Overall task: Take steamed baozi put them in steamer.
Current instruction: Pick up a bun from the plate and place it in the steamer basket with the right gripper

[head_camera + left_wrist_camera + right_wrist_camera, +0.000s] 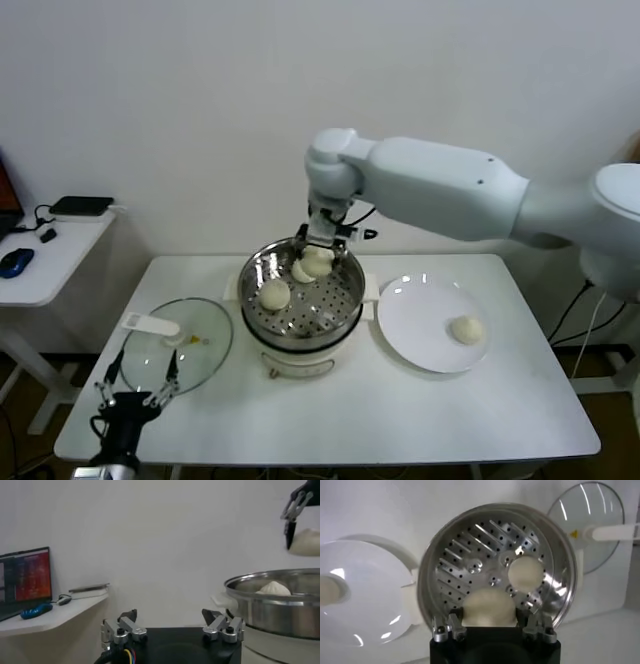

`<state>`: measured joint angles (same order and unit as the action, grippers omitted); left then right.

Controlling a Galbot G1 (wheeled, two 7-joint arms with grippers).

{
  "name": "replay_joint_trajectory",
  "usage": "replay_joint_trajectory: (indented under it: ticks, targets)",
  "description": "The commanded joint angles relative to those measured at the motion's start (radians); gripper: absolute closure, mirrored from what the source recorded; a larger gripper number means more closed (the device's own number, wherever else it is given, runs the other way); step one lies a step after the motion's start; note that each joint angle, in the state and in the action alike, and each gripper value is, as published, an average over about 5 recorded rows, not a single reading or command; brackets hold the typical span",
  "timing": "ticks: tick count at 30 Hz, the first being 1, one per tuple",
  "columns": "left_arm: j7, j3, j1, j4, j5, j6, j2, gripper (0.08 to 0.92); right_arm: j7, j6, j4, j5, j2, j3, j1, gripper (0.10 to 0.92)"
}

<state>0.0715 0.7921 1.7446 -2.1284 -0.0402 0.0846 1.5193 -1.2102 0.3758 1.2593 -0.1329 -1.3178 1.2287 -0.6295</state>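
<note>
Steamer holds two baozi; right gripper pinches another; plate one.

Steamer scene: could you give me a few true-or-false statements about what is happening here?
1. The round white plate holds one smooth off-white dough bun. True.
2. The round glass lid covers the shiny steel steamer basket. False: it lies on the table beside it.
3. The right gripper holds a second bun over the steamer. True.
4. The left gripper grips a bun. False: its fingers are open and empty, near the lid.
</note>
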Motion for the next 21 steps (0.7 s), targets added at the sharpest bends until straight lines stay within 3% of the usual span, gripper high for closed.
replay_joint_trajectory:
  ticks: [1, 21]
  targets:
    - [-0.001, 0.002, 0.001, 0.004, 0.0, 0.001, 0.001, 0.177, -0.002, 0.031, 0.008, -0.105, -0.087, -0.008, 0.104, 0.337]
    - [-0.009, 0.003, -0.01, 0.016, -0.01, 0.001, 0.004, 0.177, -0.009, -0.001, 0.059, -0.078, -0.063, 0.04, 0.14, 0.332]
